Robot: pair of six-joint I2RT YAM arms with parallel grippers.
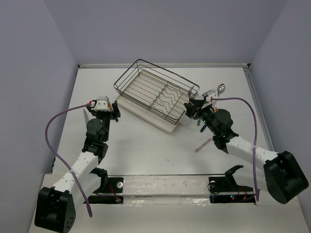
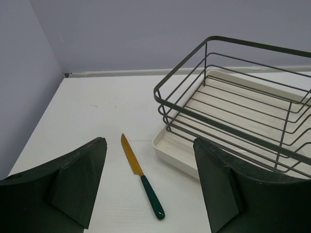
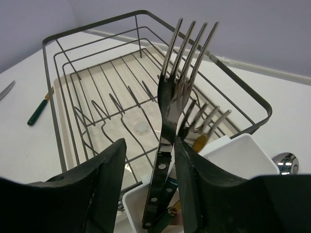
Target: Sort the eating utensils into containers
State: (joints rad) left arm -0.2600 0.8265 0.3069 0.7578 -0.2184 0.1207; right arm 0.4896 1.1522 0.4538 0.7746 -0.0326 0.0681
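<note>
Right wrist view: a dark fork [image 3: 181,80] stands tines up between the fingers of the right claw [image 3: 149,143], its riveted handle reaching down into the white holder [image 3: 238,155] at the right end of the wire rack [image 3: 97,25]. The claw has let go of the handle, and a gap shows on one side. Other forks [image 3: 206,121] already lean in the holder. The step in hand is judged to be placing this fork. The next move calls for a straight lift clear of the tines.

Left wrist view: the left claw [image 2: 149,143] is spread wide above a green-handled knife [image 2: 141,177] that lies flat just beside the rack's white tray [image 2: 175,155], toward the left edge of the desk [image 1: 146,145]. This knife is the likely next pick and needs a low, squared pinch across its thin handle.

Top view: a spoon [image 1: 221,88] lies toward the far right corner and a pink-handled piece [image 1: 204,144] lies nearer the front edge, both unsorted. The desk is plain white and lilac walls [image 1: 160,29] enclose it on three sides.
</note>
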